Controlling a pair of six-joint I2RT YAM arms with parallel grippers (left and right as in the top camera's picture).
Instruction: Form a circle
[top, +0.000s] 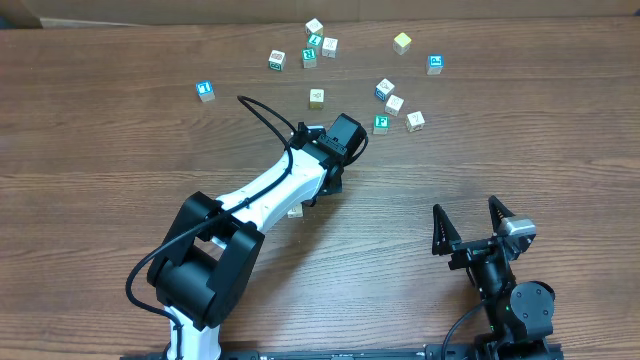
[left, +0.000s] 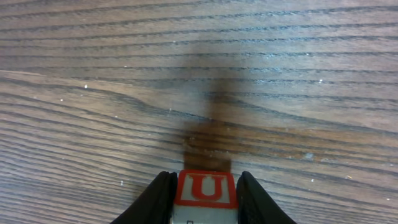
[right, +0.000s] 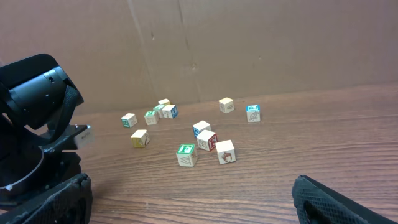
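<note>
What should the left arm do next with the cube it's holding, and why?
Probably set it down by the cube close beside the left arm. The left gripper is shut on the red U cube over bare table, with another cube close by.

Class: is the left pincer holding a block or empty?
Holding: the wrist view shows a red U block clamped between the left pincer's fingers.

Small alphabet cubes (right: 186, 154) lie scattered on the wooden table (right: 298, 143); four cluster mid-frame, perhaps touching; the left arm's black wrist (right: 37, 87) looms at left; cardboard wall (right: 249, 43) behind; the right gripper (right: 189, 182) has its jaws spread wide.
</note>
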